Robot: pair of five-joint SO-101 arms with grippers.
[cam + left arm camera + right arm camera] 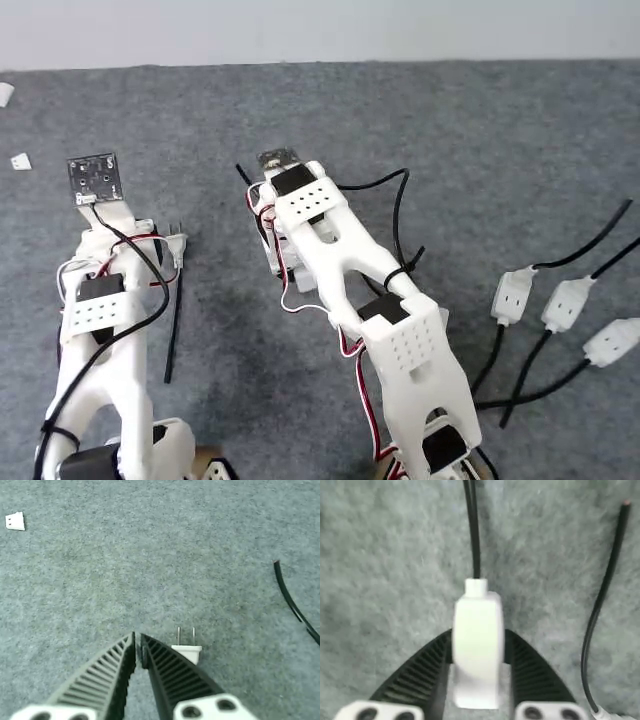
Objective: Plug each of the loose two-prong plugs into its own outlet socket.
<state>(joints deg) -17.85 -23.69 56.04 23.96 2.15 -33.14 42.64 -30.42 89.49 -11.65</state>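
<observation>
The left gripper (pixel 138 639), jaws together, sits low over grey carpet (pixel 150 555). A pronged plug (pixel 186 652) lies just beside it, with open carpet ahead. The right gripper (pixel 477 637) clamps a white outlet socket. Three sockets (pixel 567 303) lie well apart, toward the right edge.

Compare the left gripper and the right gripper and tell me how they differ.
The left gripper has its fingers nearly together with nothing seen between them; the right gripper is clamped on a white corded piece. A two-prong plug lies on the carpet beside the left gripper, outside its fingers; the right gripper's piece sits squarely between its fingers. Both have black ribbed fingers over grey carpet.
</observation>
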